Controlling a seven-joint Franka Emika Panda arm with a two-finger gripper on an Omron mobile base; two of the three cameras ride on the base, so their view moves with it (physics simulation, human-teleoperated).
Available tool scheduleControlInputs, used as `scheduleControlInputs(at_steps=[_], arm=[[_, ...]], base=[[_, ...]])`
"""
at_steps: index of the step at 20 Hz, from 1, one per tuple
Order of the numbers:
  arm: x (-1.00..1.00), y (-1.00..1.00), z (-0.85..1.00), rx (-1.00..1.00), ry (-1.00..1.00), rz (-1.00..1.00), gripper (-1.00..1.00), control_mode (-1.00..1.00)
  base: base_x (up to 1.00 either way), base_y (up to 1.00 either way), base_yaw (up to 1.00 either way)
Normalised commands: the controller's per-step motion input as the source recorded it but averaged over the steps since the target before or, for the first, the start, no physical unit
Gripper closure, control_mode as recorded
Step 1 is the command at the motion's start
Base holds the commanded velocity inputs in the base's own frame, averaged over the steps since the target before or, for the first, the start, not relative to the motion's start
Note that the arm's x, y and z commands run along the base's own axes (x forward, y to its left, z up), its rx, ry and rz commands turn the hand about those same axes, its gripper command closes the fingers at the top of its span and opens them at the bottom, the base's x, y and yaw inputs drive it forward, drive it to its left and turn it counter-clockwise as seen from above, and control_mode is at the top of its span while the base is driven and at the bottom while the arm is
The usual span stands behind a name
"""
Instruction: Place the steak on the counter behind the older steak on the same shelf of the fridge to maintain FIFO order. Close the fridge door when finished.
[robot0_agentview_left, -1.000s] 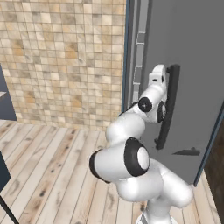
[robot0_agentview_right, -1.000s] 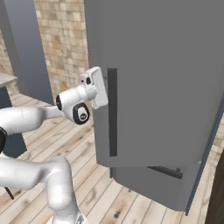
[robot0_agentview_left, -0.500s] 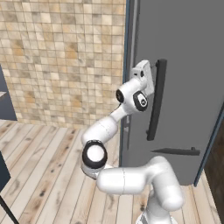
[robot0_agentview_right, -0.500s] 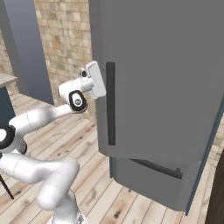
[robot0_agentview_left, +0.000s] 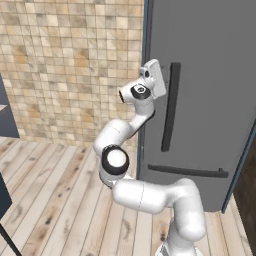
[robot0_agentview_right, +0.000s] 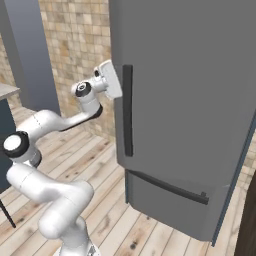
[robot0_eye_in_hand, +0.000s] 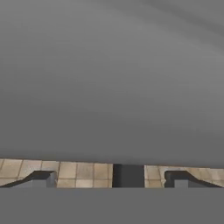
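Care matters now: I should press flat on the fridge door (robot0_agentview_left: 210, 75) near its handle edge until it seats, without snagging the dark bar handle (robot0_agentview_left: 170, 107). My gripper (robot0_eye_in_hand: 111, 178) stands wide apart and empty, reaching in behind that handle. The fridge (robot0_agentview_right: 200, 125) looks closed or nearly so; the steaks are hidden inside.

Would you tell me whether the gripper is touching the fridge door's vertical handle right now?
Touching, as far as can be seen: in the hand view the fingers reach in behind the handle, on either side of its mount.
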Motion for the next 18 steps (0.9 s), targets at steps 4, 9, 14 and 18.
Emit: scheduleControlInputs(at_steps=[4,9,14,18], arm=[[0.42,-0.21,0.15,0.00,0.00,-0.03,-1.00,-1.00],[0.58,-0.26,0.07,0.00,0.00,0.00,-1.00,-1.00],[0.76,-0.07,0.07,0.00,0.01,0.00,-1.00,-1.00],[0.83,0.00,0.06,0.00,0.03,0.00,-1.00,-1.00]], base=[[0.00,0.00,0.00],[0.00,0.00,0.00],[0.00,0.00,0.00],[0.00,0.00,0.00]])
